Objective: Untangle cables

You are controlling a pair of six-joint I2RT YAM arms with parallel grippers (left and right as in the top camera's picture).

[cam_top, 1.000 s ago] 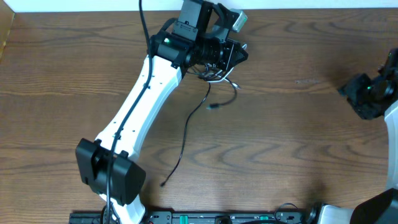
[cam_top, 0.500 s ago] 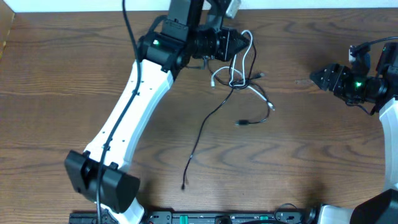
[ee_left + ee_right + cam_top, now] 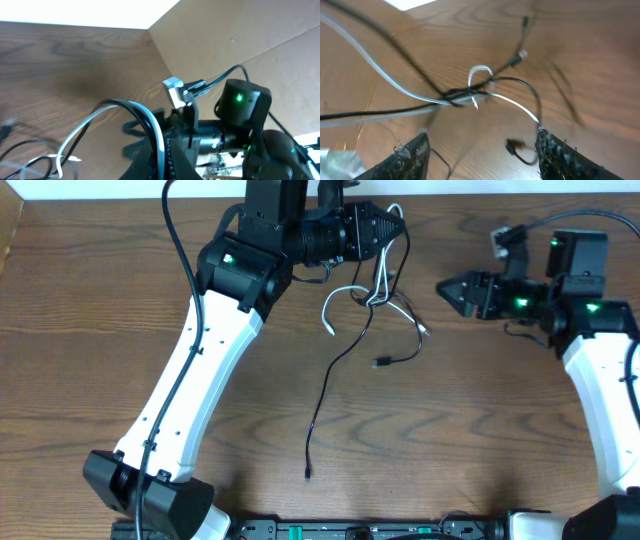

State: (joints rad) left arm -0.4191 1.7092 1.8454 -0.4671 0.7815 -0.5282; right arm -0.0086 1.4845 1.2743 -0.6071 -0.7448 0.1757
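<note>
Nearest the robot's base, the free end of the black cable (image 3: pixel 320 405) lies on the wooden table (image 3: pixel 500 440), well apart from everything else. From there it runs away from the base in a gentle curve, alongside the white link of the left arm (image 3: pixel 190 370) without touching it. Farther on, its other end, a small black plug (image 3: pixel 381 363), sits just right of that run.

Beyond the plug, the 2 cables (image 3: pixel 372 302) cross in a small tangle. The white cable (image 3: pixel 345 288) spreads from it on 2 sides: 1 end with a white plug (image 3: pixel 331 330) reaches out to the left, the other end to the right. Whether the tangle rests on the wood or hangs just above it cannot be told.

At about the same depth, off to the right, the right gripper (image 3: pixel 448 285) points at the tangle, near it but apart. Its jaws stand spread and hold nothing. In the right wrist view its fingers (image 3: pixel 415 155) sit at either lower corner with the tangle ahead between them.

Farthest, by the table's far edge, the left gripper (image 3: pixel 395 227) has its jaws pressed together on both cables, which climb from the tangle to it. The left wrist view shows a black and a white strand arched side by side, with the right arm (image 3: pixel 240 105) beyond.
</note>
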